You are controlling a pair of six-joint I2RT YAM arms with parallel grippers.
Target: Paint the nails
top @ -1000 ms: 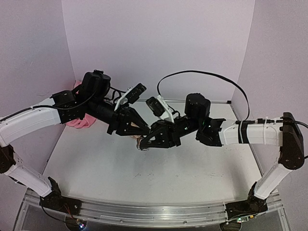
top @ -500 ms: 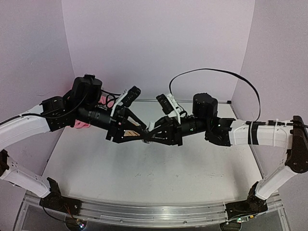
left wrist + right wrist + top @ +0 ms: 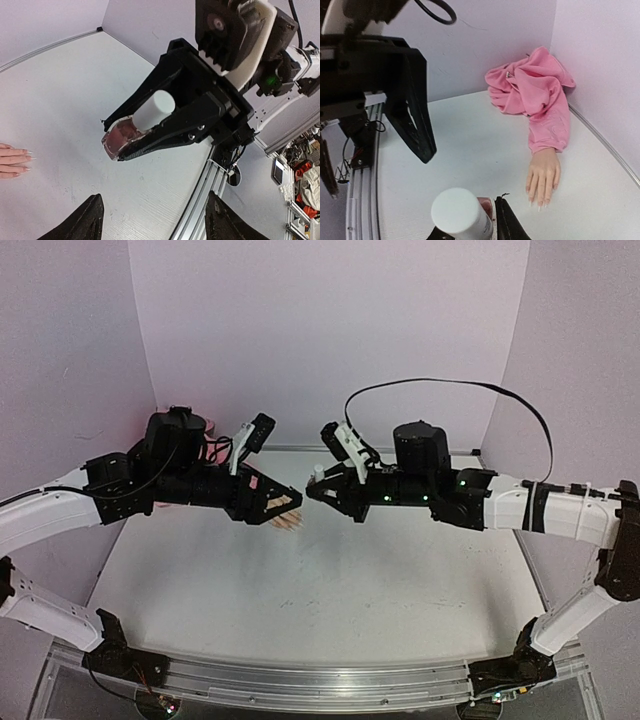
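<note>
- Facing each other above the white table [image 3: 330,590], your two arms meet tip to tip near its middle, close but not touching.
- Your right gripper [image 3: 111,141] is clamped on the nail polish bottle [image 3: 129,135]. Its black fingers pinch the pinkish glass body from both sides.
- The white cap [image 3: 154,108] is on the bottle and sticks out past those fingers. The bottle is held in the air, off the table.
- In the right wrist view you see the same cap at the bottom edge, between that gripper's own fingers.
- Your left gripper [image 3: 154,196] has its fingers spread wide apart with nothing between them. The bottle sits ahead of it, outside its span.
- The mannequin hand [image 3: 543,175] lies flat on the table, palm down, with its fingers together and stretched out.
- In the top view its fingertips show just below the tip of the left gripper, lower than both grippers and apart from them.
- The nails [image 3: 538,204] are small pale points at the ends of those fingers. They look natural, with no coloured polish on them.
- The pink sleeve [image 3: 540,95] runs back from the wrist and lies bunched in the corner against the purple walls.
</note>
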